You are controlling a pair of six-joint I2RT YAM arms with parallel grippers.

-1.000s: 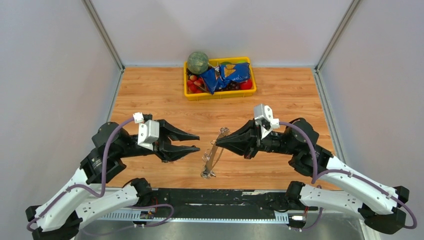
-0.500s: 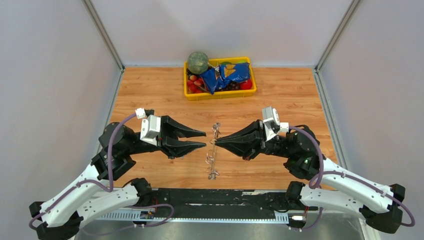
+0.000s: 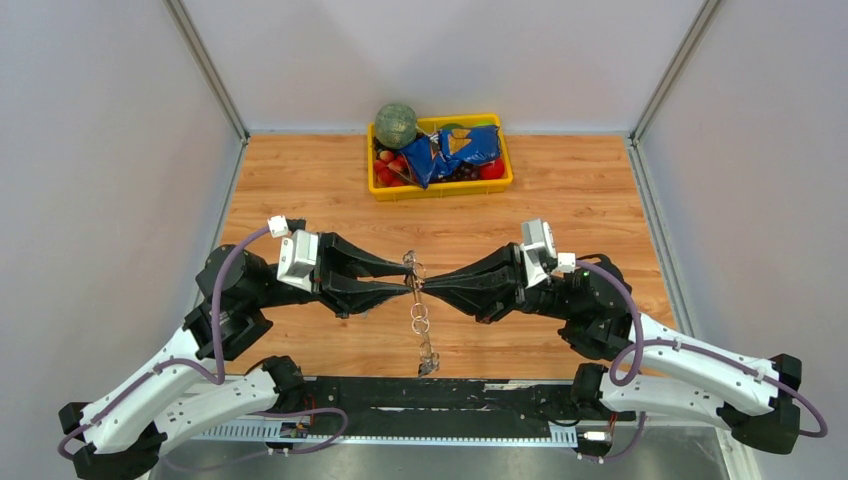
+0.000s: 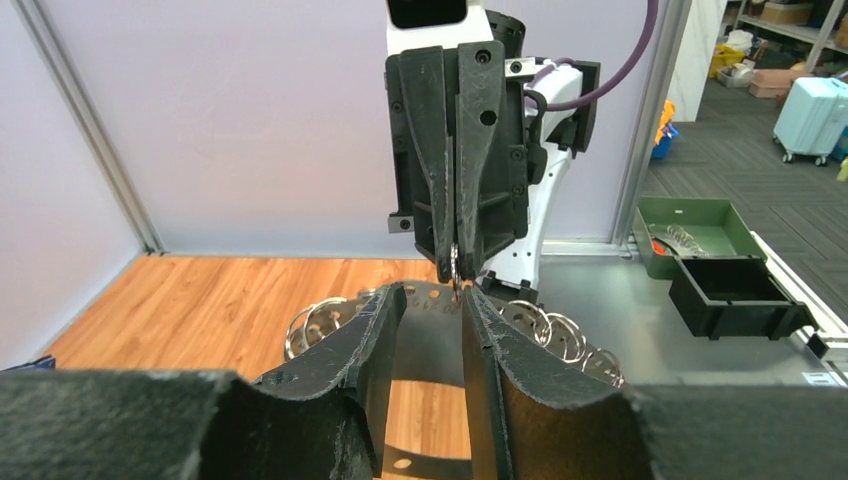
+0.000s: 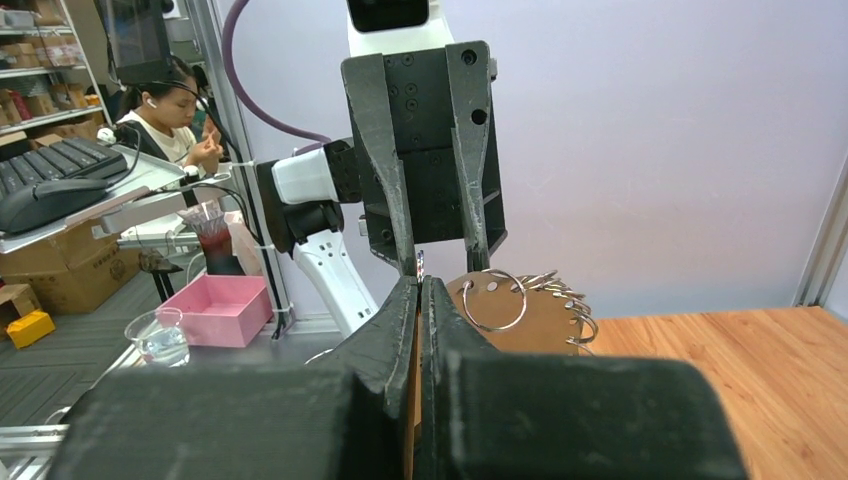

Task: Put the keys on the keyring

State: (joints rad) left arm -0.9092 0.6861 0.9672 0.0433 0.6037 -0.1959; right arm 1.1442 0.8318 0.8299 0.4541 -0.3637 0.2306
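From above, a brown wooden table [image 3: 300, 190] sits between pale grey walls [image 3: 100, 150]. At its far edge is a yellow tray [image 3: 440, 188] with a green ball [image 3: 396, 124] and a blue bag [image 3: 455, 152] inside. The two arms meet nose to nose in the middle. The right gripper [image 3: 432, 284] is pinched tight on the keyring [image 3: 421, 318] near its top. The keyring runs from there toward the near edge as a string of small silver rings. I cannot tell if its low end touches the wood. The left gripper [image 3: 407, 277] is spread apart, with one finger on each side of the top of the keyring.

The left wrist camera shows its own two black fingers [image 4: 378, 330] with a gap between them. The right gripper faces them, pressed together on a thin bit of the keyring. More silver rings fan out behind. Past the table are a green box [image 4: 700, 222], a black box [image 4: 735, 295] and a light blue suitcase [image 4: 812, 115].

The right wrist camera shows its own fingers squeezed together, with a round ring just beside them. The left gripper faces it, its fingers apart. Far behind, a person [image 5: 165, 105] sits at a desk near a pink box [image 5: 222, 305] and a clear cup [image 5: 155, 340].
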